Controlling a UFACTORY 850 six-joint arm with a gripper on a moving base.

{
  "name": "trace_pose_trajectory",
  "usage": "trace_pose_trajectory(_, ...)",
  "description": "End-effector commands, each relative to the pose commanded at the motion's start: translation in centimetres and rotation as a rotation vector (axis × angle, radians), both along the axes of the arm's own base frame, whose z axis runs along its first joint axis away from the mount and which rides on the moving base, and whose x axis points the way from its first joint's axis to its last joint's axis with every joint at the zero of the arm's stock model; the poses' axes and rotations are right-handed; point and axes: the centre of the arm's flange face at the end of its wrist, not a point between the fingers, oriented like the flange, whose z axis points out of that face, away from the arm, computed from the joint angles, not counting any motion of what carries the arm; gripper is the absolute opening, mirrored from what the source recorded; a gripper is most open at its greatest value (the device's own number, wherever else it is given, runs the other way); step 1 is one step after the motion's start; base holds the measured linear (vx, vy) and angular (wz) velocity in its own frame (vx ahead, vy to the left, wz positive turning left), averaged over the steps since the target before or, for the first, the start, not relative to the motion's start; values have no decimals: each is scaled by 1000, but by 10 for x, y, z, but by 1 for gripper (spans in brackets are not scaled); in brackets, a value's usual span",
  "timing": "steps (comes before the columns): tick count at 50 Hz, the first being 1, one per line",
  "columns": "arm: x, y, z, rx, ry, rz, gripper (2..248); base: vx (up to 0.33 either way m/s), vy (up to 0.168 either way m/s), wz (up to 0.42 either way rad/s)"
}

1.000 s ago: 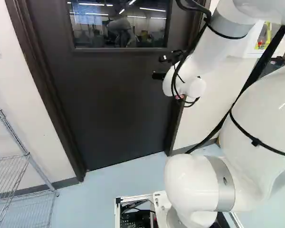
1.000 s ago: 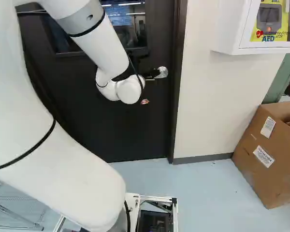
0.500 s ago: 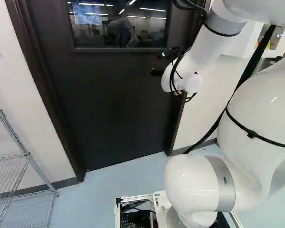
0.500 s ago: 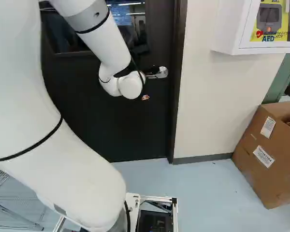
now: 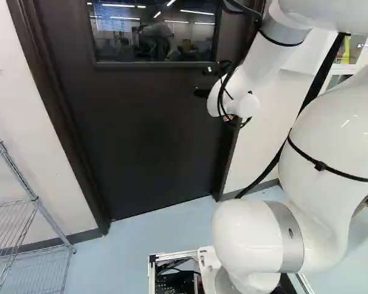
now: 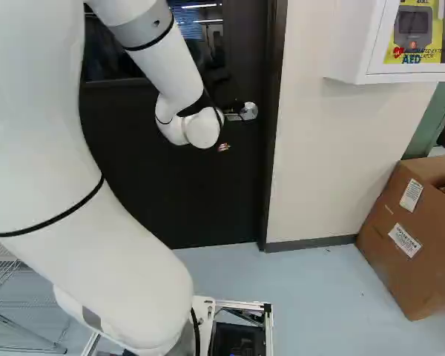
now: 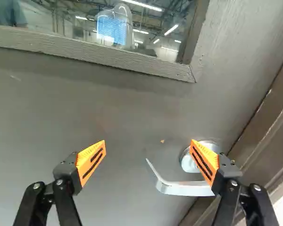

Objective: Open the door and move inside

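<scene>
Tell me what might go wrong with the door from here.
The gripper is open, but one finger overlaps the lever handle in the wrist view: moving ahead might knock it rather than straddle it.

The black cables looping beside the arm's wrist could snag as it turns.

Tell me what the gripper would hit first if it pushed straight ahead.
Probably the door, whose panel lies ahead of the open gripper; but one orange pad overlaps the lever handle in the wrist view, so, depth being unclear, it might brush that first.
</scene>
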Motion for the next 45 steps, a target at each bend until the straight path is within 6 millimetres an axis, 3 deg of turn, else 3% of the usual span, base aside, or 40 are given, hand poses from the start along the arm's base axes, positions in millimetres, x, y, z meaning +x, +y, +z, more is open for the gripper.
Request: trace_pose_trajectory(45,7,-1,-46,18,97,1,247,0,0,0)
